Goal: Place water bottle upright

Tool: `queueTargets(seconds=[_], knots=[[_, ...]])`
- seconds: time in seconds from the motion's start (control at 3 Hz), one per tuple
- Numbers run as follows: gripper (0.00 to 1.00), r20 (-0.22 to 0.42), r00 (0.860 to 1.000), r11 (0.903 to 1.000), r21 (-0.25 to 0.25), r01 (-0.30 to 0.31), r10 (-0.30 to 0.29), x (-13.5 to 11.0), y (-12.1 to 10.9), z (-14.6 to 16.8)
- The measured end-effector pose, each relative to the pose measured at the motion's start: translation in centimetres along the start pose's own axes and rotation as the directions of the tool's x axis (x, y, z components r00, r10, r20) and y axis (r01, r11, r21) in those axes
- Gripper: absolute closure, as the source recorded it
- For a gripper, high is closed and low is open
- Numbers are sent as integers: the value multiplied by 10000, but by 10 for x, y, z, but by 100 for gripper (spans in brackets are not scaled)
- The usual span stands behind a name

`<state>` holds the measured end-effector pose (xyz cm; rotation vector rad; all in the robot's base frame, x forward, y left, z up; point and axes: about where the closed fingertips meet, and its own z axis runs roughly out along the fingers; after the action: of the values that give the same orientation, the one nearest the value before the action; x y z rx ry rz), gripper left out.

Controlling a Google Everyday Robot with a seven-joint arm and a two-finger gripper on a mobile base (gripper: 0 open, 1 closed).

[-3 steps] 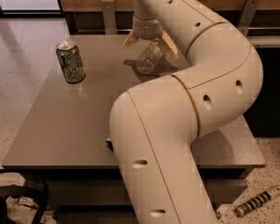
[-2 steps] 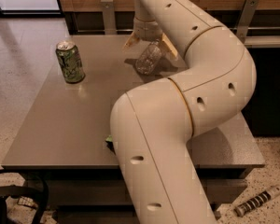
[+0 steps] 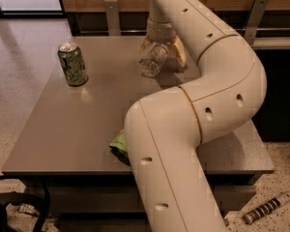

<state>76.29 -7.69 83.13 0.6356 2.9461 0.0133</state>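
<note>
The water bottle [image 3: 152,62], clear ribbed plastic, lies between my gripper's tan fingers [image 3: 179,52] on the far middle of the grey table [image 3: 77,124]. My gripper [image 3: 160,50] points down from the big white arm [image 3: 203,95] and is closing on the bottle. The bottle's cap and label are hidden by the gripper. A green drink can [image 3: 72,64] stands upright at the table's far left, well apart from the gripper.
A small green packet [image 3: 119,146] lies near the table's front edge, partly hidden by the arm. A wood-panelled wall with metal brackets [image 3: 111,14] runs behind the table. A striped tool [image 3: 266,209] lies on the floor at lower right.
The gripper has moved slightly; the bottle still lies on the table. The can has not moved.
</note>
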Motion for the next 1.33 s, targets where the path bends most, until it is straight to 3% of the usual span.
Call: queueTargets(seconds=[0.33,1.0,1.33], knots=[[47,126,9998,9997,-200,-137,140,-7,2,3],[94,314,9994,9992,-379,-130,142,-14,7,10],[100,320,9994,9992,-385,-129,141,-14,8,10]])
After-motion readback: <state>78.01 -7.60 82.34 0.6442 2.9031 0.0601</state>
